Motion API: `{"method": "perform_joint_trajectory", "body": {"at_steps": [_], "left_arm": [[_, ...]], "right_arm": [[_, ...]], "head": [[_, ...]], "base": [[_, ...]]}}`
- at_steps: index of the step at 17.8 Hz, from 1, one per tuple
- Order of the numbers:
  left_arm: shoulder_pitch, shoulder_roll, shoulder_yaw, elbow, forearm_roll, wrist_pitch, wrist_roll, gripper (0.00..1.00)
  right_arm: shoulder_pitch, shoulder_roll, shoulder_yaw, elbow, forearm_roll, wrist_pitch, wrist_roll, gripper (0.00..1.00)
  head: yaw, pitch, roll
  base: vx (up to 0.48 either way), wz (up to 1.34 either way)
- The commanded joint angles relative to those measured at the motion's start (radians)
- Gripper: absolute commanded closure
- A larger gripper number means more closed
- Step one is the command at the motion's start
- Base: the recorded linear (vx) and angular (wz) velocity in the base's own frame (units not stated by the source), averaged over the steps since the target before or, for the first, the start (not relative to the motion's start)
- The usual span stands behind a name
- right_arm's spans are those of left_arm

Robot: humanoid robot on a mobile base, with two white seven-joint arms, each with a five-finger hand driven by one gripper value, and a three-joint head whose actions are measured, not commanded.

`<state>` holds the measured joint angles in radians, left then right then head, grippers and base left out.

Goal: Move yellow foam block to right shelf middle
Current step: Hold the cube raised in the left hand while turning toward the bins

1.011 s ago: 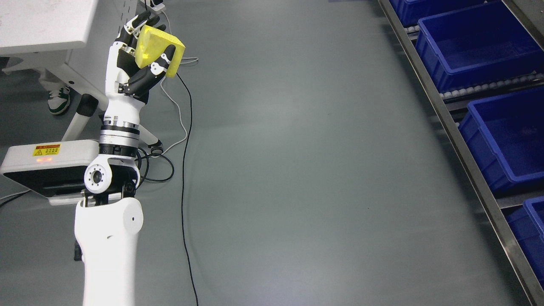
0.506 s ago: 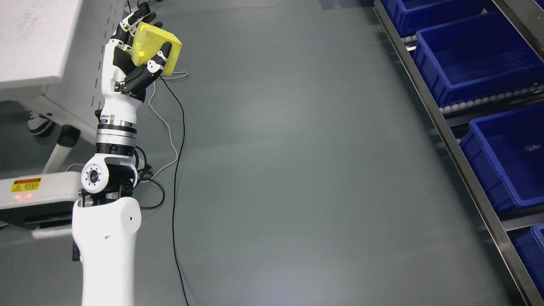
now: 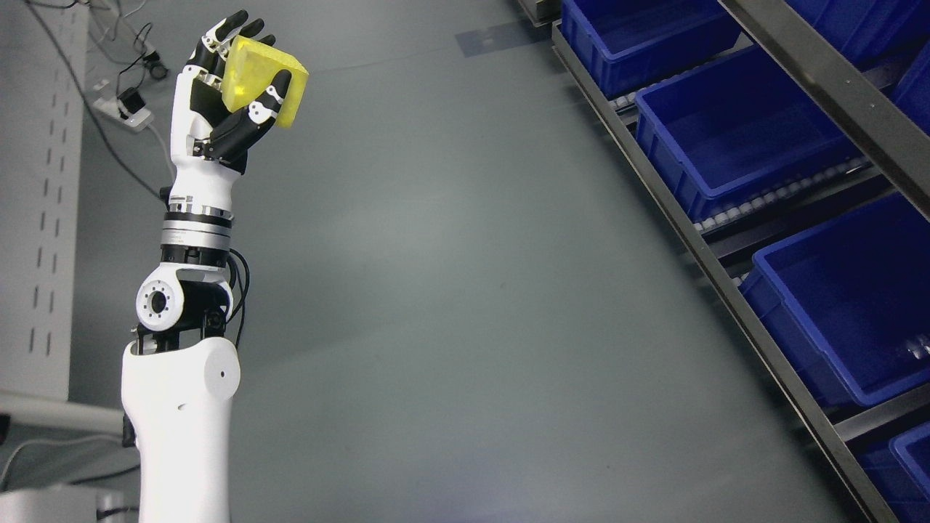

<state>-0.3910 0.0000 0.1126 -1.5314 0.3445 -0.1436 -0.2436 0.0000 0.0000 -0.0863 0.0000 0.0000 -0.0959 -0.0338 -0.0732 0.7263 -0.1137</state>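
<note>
The whole picture has slid, so the robot's head and base have turned, not the things. The white table and the box with the warning sticker, seen a moment ago at 9 o'clock, are mostly out of view. The shelf point(image 3: 734, 290) at 3 o'clock now shows more, with its blue bins point(image 3: 726, 138) closer to the middle. This looks like the robot is turning to face the shelf, so the carry is partway done and the drop is not yet done.

The left hand point(image 3: 225, 102) is held up high at 11 o'clock, just as before. Its fingers point(image 3: 258, 116) curl around the yellow foam block point(image 3: 261, 76) and hold it tight. The block is bright yellow, chunky, with flat sides and soft-looking edges. It is well apart from the shelf.
</note>
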Motion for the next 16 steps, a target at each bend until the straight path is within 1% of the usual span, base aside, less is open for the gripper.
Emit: {"method": "perform_joint_trajectory", "body": {"at_steps": [1, 7, 11, 13, 15, 16], "left_arm": [[0.015, 0.017, 0.001, -0.044, 0.001, -0.001, 0.0, 0.46], [0.035, 0.017, -0.008, -0.098, 0.004, -0.002, -0.025, 0.46], [0.015, 0.017, -0.06, -0.168, 0.013, -0.004, -0.035, 0.46], [-0.02, 0.017, -0.112, -0.187, 0.014, -0.004, -0.063, 0.46], [-0.093, 0.017, -0.177, -0.187, 0.014, 0.004, -0.075, 0.48], [-0.142, 0.017, -0.23, -0.187, 0.014, 0.044, -0.077, 0.48]], "right_arm": [[0.002, -0.017, 0.0, -0.017, 0.003, 0.001, 0.0, 0.0], [0.002, -0.017, 0.0, -0.017, 0.003, 0.001, 0.0, 0.0], [0.002, -0.017, 0.0, -0.017, 0.003, 0.001, 0.0, 0.0], [0.002, -0.017, -0.001, -0.017, 0.003, 0.001, 0.0, 0.0], [0.002, -0.017, 0.0, -0.017, 0.003, 0.001, 0.0, 0.0], [0.002, -0.017, 0.0, -0.017, 0.003, 0.001, 0.0, 0.0]], "head": [[0.0, 0.0, 0.0], [0.0, 0.0, 0.0], [0.0, 0.0, 0.0], [0.0, 0.0, 0.0], [0.0, 0.0, 0.0], [0.0, 0.0, 0.0]], "base": [[0.543, -0.39], [0.53, -0.38], [0.557, -0.44], [0.533, -0.57], [0.459, -0.61], [0.436, -0.6]]}}
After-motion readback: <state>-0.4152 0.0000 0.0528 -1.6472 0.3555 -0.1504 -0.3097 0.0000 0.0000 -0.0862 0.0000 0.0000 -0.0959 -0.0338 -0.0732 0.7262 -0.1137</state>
